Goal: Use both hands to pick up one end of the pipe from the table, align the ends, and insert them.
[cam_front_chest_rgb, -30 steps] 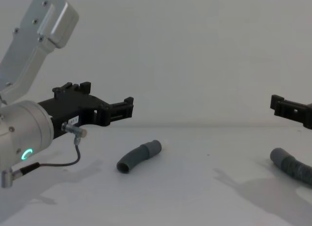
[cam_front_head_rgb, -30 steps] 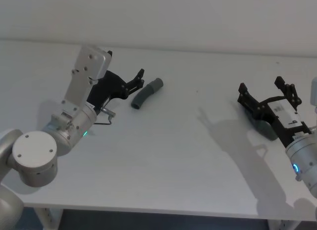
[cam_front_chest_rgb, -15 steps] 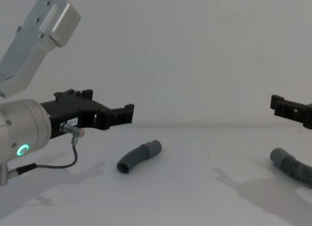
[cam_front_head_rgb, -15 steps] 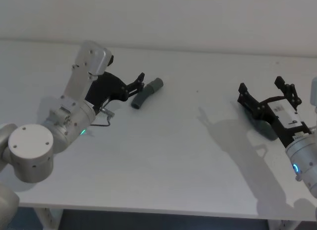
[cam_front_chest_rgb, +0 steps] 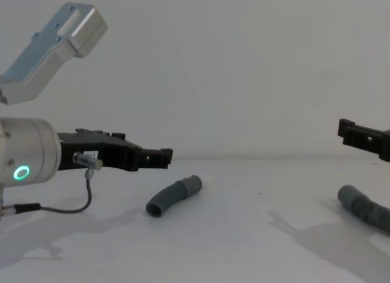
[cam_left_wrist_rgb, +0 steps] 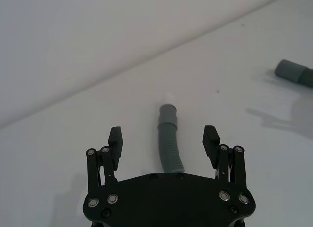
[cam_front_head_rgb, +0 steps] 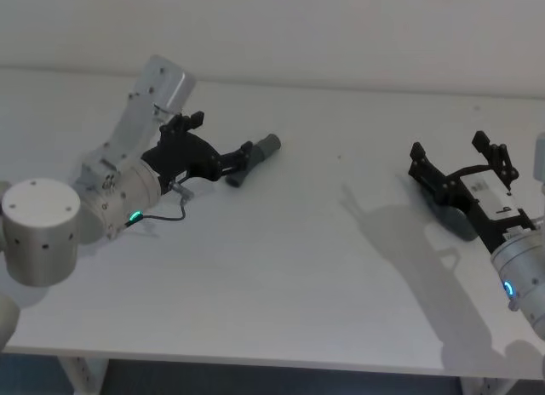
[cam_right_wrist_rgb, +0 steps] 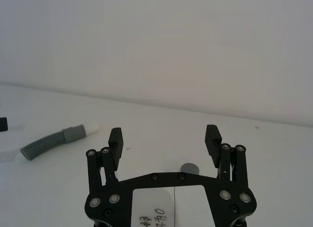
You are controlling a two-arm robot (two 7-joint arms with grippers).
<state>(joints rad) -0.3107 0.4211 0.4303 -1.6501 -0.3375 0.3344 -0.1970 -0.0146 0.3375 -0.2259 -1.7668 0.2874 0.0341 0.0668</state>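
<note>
The white surface (cam_front_head_rgb: 324,267) carries both pipe pieces, well apart. The left hand (cam_front_head_rgb: 238,158) hangs over the short hose (cam_front_chest_rgb: 172,196) on the robot's left, released, jaws spread to either side of its ribbed body; from the chest it sits above the hose, not touching. The right hand (cam_front_head_rgb: 449,148) hovers over the far end of the long hose (cam_front_chest_rgb: 365,208) on the right, also released and holding nothing.

Both pieces look light, and the ribbed bodies will likely flex and squash under a pinch, so a grip there would let the end droop or swing during alignment. The smooth cuffs look stiffer. The better hold is probably just behind each cuff, leaving the mouth free for mating. The short hose's cuff (cam_front_chest_rgb: 191,185) points away from the left hand. The long hose's cuff (cam_front_chest_rgb: 347,194) lies below the right hand. The short piece is curved and may roll as the jaws close, so a centred squeeze seems wise.
</note>
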